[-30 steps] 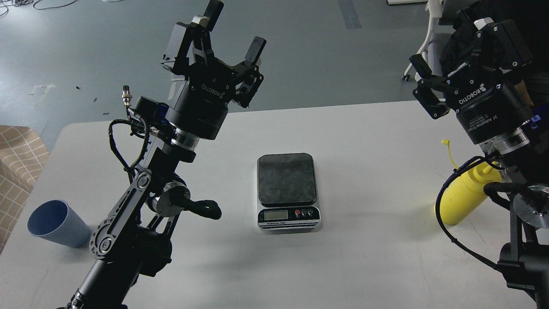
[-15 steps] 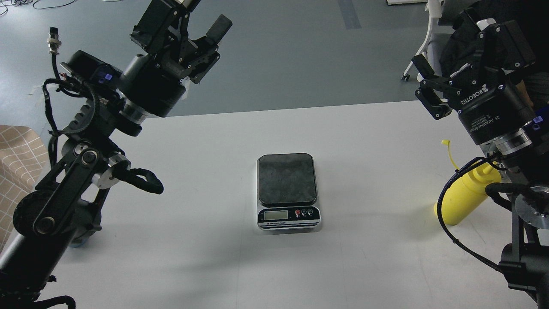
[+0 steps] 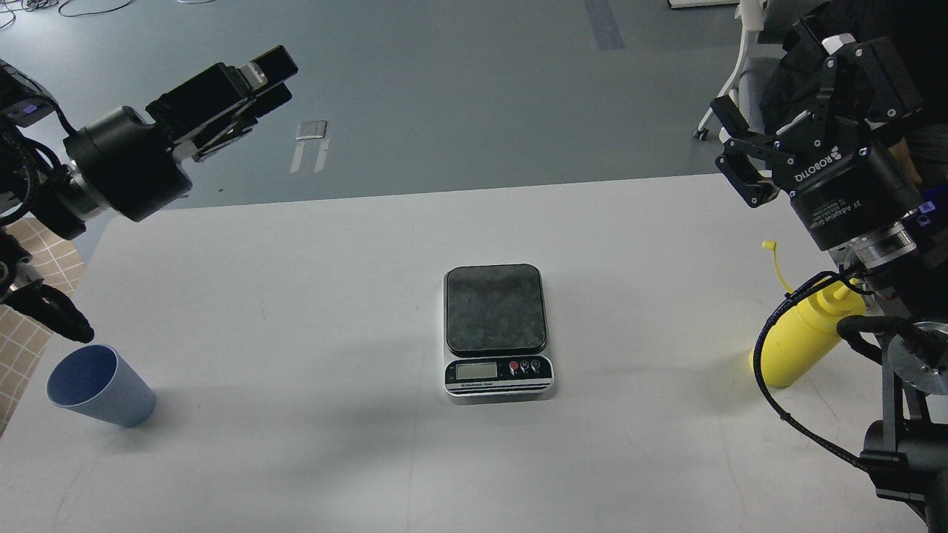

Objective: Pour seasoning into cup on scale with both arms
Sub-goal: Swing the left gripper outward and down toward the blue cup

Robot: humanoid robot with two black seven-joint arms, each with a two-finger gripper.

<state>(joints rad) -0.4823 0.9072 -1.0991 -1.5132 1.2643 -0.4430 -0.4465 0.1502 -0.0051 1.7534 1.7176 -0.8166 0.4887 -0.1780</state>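
Note:
The scale (image 3: pixel 496 309) sits mid-table with its platform bare and its display facing me. The blue cup (image 3: pixel 100 386) stands near the table's front left corner, empty. The yellow seasoning bottle (image 3: pixel 800 340) stands at the right edge, partly hidden behind my right arm's cable, its tethered cap (image 3: pixel 772 255) sticking up. My left gripper (image 3: pixel 272 75) is high at the far left, seen side-on, pointing right, open and empty, well above and behind the cup. My right gripper (image 3: pixel 774 78) is open and empty, raised above and behind the bottle.
The white table (image 3: pixel 333 259) runs between cup, scale and bottle. A checkered cloth (image 3: pixel 33 281) lies off the left edge. A white chair leg (image 3: pixel 729 70) stands behind the right gripper. Grey floor with tape marks (image 3: pixel 311 141) lies beyond the table.
My left arm has swung left and back, uncovering the cup, and its gripper has turned to point sideways. The right arm has barely moved. Cup, scale and bottle have not moved.

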